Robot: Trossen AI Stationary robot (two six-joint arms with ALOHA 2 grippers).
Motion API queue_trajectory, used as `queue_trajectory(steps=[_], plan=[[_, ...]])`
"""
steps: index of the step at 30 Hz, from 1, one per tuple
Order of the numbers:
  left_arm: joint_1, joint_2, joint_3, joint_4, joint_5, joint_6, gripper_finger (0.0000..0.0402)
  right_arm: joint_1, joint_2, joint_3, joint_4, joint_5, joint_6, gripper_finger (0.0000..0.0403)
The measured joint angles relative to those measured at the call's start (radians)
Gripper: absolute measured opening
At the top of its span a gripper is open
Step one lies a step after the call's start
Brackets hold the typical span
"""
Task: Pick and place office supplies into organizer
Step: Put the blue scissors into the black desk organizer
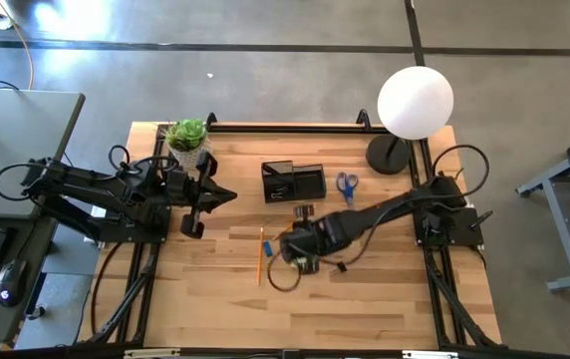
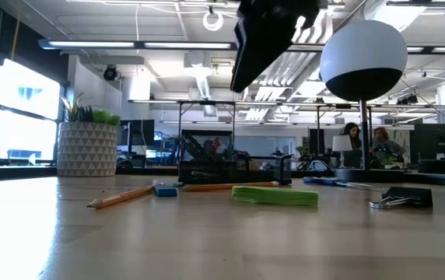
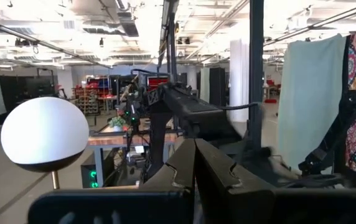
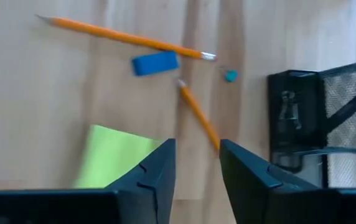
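Black wire-mesh desk organizer (image 4: 327,118) on the wooden surface (image 1: 365,289), with a black binder clip (image 4: 288,106) in one compartment. Nearby, loose: two orange pencils (image 4: 125,37), a small blue eraser (image 4: 155,63), a yellow-green sticky note pad (image 4: 112,155). Right end effector (image 4: 196,165) above the pad, fingers slightly parted and empty; left end effector (image 1: 197,208) by the plant, fingers pressed together.

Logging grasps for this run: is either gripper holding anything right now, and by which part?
Nothing is held. The right gripper hangs open above the sticky pad; the left gripper is shut and empty.

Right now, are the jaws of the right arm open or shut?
Open. The right gripper shows a clear gap between its jaws, with bare table seen through it, above the sticky note pad.
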Motion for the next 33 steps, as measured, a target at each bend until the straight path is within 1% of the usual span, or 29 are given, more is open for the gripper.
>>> queue_trajectory(steps=[3,5,7,9,13,15,17,20,23,25,28,31,33], plan=[[0.0,0.0,0.0,-0.007,-0.001,0.005,0.0001,-0.064,0.012,0.0,-0.01,-0.059,-0.022,0.0112],[0.0,0.0,0.0,-0.021,-0.002,0.02,0.0001,-0.103,0.029,0.0,-0.01,-0.123,-0.022,0.0109],[0.0,0.0,0.0,-0.03,-0.002,0.03,0.0001,-0.128,0.049,0.0,0.021,-0.188,-0.024,0.0108],[0.0,0.0,0.0,-0.032,-0.013,0.031,0.0001,-0.137,0.07,0.0,0.063,-0.218,-0.035,0.0108],[0.0,0.0,0.0,-0.049,-0.057,0.032,0.0001,-0.134,0.093,0.0,0.09,-0.211,-0.128,0.0108],[0.0,0.0,0.0,-0.052,-0.077,0.034,0.0001,-0.135,0.104,0.0,0.049,-0.183,-0.155,0.0108],[0.0,0.0,0.0,-0.055,-0.085,0.034,0.0001,-0.151,0.113,0.0,-0.018,-0.176,-0.17,0.0108],[0.0,0.0,0.0,-0.061,-0.088,0.034,0.0001,-0.191,0.116,0.0,-0.111,-0.188,-0.151,0.0106],[0.0,0.0,0.0,-0.077,-0.089,0.033,0.0001,-0.221,0.098,0.0,-0.165,-0.199,-0.115,0.01],[0.0,0.0,0.0,-0.08,-0.089,0.033,0.0001,-0.22,0.075,0.0,-0.177,-0.204,-0.101,0.0094],[0.0,0.0,0.0,-0.083,-0.089,0.033,0.0001,-0.199,0.061,0.0,-0.18,-0.23,-0.069,0.0085],[0.0,0.0,0.0,-0.098,-0.089,0.029,0.0001,-0.15,0.061,-0.01,-0.205,-0.252,-0.042,0.0079],[0.0,0.0,0.0,-0.107,-0.089,0.027,0.0001,-0.121,0.039,-0.078,-0.202,-0.237,-0.03,0.0076]])
